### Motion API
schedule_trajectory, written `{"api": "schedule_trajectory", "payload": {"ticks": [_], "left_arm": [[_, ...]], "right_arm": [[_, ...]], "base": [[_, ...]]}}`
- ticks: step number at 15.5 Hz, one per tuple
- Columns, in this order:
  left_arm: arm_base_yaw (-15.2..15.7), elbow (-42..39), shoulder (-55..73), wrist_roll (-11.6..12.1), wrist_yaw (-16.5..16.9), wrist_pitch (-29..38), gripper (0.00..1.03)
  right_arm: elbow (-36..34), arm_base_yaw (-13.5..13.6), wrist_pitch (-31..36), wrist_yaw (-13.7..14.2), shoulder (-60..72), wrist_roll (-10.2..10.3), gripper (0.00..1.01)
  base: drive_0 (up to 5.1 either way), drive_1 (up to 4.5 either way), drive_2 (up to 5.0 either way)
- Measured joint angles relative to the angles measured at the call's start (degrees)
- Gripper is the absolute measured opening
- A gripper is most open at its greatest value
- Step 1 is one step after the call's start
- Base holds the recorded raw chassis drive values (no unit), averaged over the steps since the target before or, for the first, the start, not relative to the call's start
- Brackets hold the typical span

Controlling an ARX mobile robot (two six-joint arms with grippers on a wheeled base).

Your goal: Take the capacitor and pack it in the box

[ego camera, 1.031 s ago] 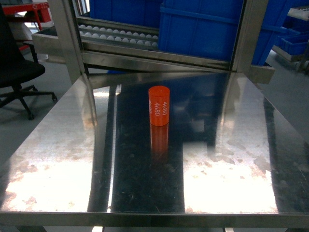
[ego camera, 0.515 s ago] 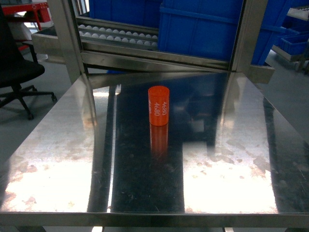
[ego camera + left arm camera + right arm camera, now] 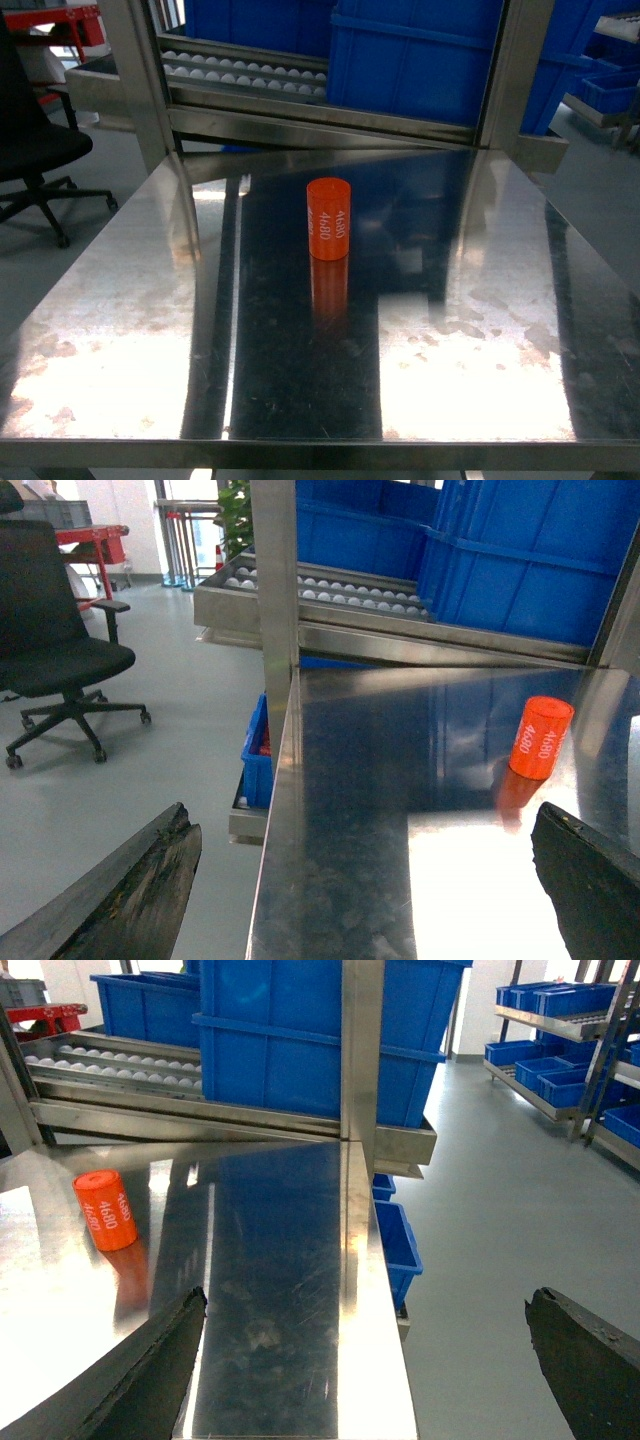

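The orange capacitor [image 3: 329,218] stands upright mid-desk [image 3: 120,300], well apart from every edge; both grippers gape wide, holding nothing.

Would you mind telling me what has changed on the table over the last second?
Nothing visibly changed. The orange capacitor stands upright in the same spot on the steel table, and neither arm has entered the head view. Both grippers show wide open in their wrist views, away from the capacitor.
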Motion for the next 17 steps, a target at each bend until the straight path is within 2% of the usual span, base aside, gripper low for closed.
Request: {"api": "schedule_trajectory", "payload": {"ticks": [4,5,6,7,10,12,13,15,17], "left_arm": [[0.0,0.0,0.0,0.0,0.0,0.0,0.98],[-1.14,0.92,0.87,-0.37,-2.89,-3.82,0.98],[-5.11,2.25,7.96,-1.57,-8.72,-3.67,0.98],[-7.74,2.36,16.33,-1.64,-9.46,3.43,0.98],[-8.79,5.03,39.58,-1.01,-6.97,27.43,0.98],[-12.48,11.23,59.54,0.92,-5.66,44.81,0.98],[-14.45,15.72,70.2,1.64,-5.53,51.19,0.98],[-17.66,23.45,84.26,1.68,-5.51,54.27,0.98],[-20.39,30.14,93.68,0.98,-5.07,51.58,0.98]], "right_arm": [[0.0,0.0,0.0,0.0,0.0,0.0,0.98],[0.0,0.0,0.02,-0.02,0.0,0.0,0.98],[0.0,0.0,0.0,0.0,0.0,-0.02,0.98],[0.0,0.0,0.04,-0.02,0.0,0.0,0.98],[0.0,0.0,0.02,-0.02,0.0,0.0,0.98],[0.0,0.0,0.0,-0.02,0.0,0.0,0.98],[0.0,0.0,0.02,-0.02,0.0,0.0,0.98],[0.0,0.0,0.0,-0.02,0.0,0.0,0.98],[0.0,0.0,0.02,-0.02,0.0,0.0,0.98]], "base": [[0.0,0.0,0.0],[0.0,0.0,0.0],[0.0,0.0,0.0],[0.0,0.0,0.0],[0.0,0.0,0.0],[0.0,0.0,0.0],[0.0,0.0,0.0],[0.0,0.0,0.0],[0.0,0.0,0.0]]}}
